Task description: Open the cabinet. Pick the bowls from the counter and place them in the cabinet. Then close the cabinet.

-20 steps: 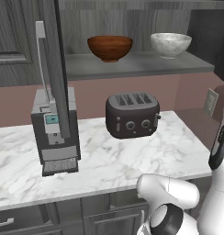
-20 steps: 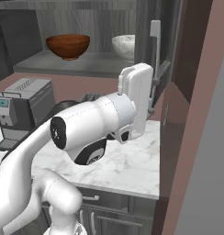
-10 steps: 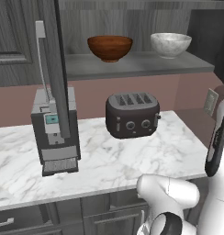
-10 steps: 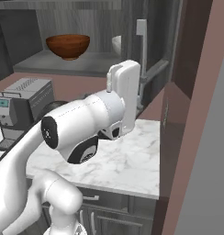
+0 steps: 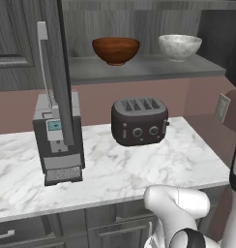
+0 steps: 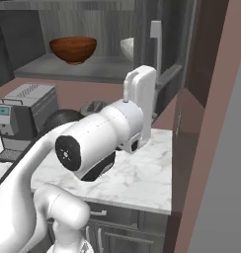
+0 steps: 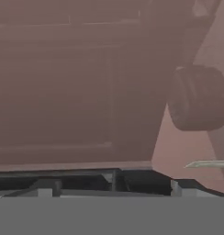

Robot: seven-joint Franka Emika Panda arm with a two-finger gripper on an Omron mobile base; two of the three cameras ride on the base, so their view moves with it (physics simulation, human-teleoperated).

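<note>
The cabinet point(image 5: 139, 71) stands open with both bowls on its shelf. The reddish-brown bowl point(image 5: 115, 50) point(image 6: 73, 49) is on the left. The pale bowl point(image 5: 179, 46) is on the right, half hidden behind the right door point(image 6: 167, 54) in the right base view. That door's silver handle point(image 6: 155, 42) rises just above my white hand point(image 6: 140, 99). The left door point(image 5: 56, 72) points edge-on toward the base. My gripper point(image 7: 116, 183) is open, with the glossy reddish wall ahead and nothing between its fingertips point(image 7: 45, 187).
A black toaster point(image 5: 139, 121) and a grey coffee machine point(image 5: 57, 135) stand on the marble counter point(image 5: 154, 169). A wall outlet point(image 5: 221, 107) sits on the side wall point(image 6: 211, 148) at the right. Drawer fronts run below the counter edge.
In the right base view the right door's handle has shifted left and now covers more of the pale bowl. My hand and forearm have shifted with it. The jaws stay wide.
</note>
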